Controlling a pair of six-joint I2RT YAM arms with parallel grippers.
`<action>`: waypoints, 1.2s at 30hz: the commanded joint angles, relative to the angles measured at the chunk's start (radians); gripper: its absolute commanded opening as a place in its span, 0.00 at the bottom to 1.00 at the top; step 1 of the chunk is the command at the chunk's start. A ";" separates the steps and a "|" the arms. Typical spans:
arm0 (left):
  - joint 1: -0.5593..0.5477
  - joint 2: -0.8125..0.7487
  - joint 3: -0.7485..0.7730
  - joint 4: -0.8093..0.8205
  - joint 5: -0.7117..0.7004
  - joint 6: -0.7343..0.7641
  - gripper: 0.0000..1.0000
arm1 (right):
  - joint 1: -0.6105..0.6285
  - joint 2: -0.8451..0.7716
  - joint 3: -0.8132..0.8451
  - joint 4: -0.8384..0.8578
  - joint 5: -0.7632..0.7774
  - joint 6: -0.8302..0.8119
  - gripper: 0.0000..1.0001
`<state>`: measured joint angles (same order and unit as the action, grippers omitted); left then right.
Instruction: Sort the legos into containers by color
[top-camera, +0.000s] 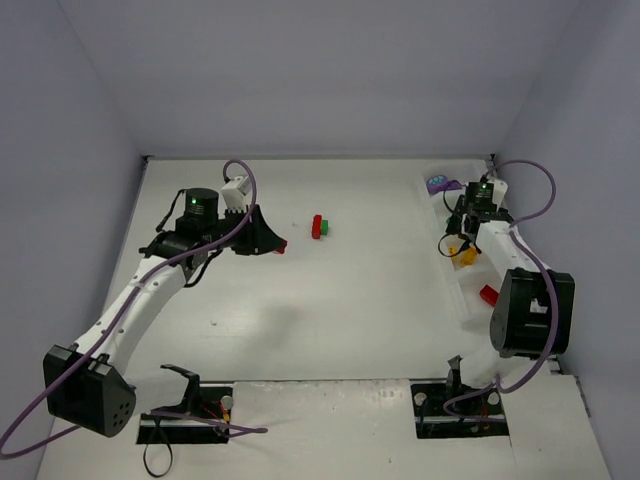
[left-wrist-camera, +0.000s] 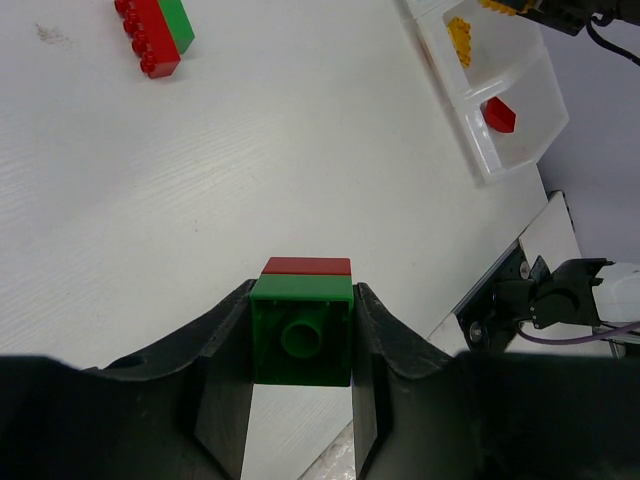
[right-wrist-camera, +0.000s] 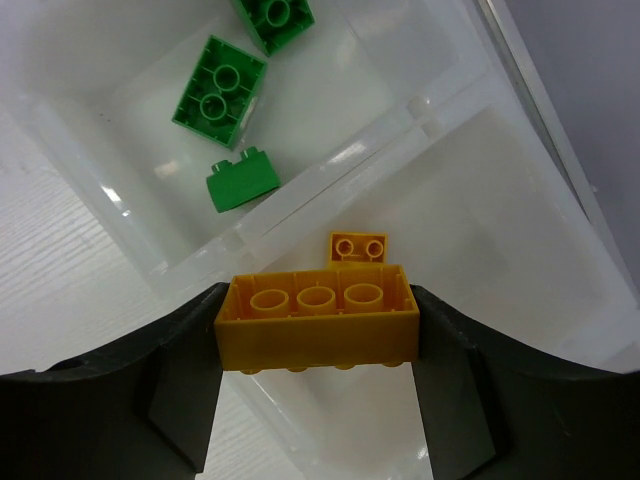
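My left gripper (top-camera: 276, 246) is shut on a green brick (left-wrist-camera: 301, 335) with a red brick (left-wrist-camera: 306, 265) stuck to it, held above the table's left middle. Another red-and-green pair (top-camera: 320, 227) lies on the table; it also shows in the left wrist view (left-wrist-camera: 155, 32). My right gripper (right-wrist-camera: 315, 330) is shut on a long yellow brick (right-wrist-camera: 315, 320) above the tray (top-camera: 462, 300) at the right. Under it a small yellow brick (right-wrist-camera: 357, 246) lies in one compartment. Three green bricks (right-wrist-camera: 222, 92) lie in the adjacent compartment. A red brick (top-camera: 488, 294) sits in a nearer compartment, a purple one (top-camera: 438, 184) at the far end.
The tray's translucent dividing wall (right-wrist-camera: 330, 170) runs just beyond the held yellow brick. Grey walls close the table at the back and both sides. Black base mounts (top-camera: 185, 415) sit at the near edge. The right arm's base and a cable (left-wrist-camera: 560, 310) lie near the tray's near end.
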<state>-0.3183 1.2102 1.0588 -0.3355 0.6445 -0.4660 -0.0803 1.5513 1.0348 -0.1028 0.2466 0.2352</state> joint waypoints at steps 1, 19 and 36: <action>0.007 -0.037 0.004 0.043 -0.002 0.018 0.00 | -0.015 0.029 0.057 0.005 0.022 0.039 0.18; 0.005 0.014 0.067 0.035 0.010 0.021 0.00 | 0.143 -0.195 0.008 0.028 -0.122 -0.068 0.98; 0.004 0.137 0.193 0.105 0.132 -0.097 0.00 | 0.714 -0.329 0.093 0.267 -0.536 -0.358 0.92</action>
<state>-0.3187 1.3521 1.2049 -0.3168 0.7155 -0.5087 0.5896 1.2129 1.0611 0.0513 -0.2226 -0.0677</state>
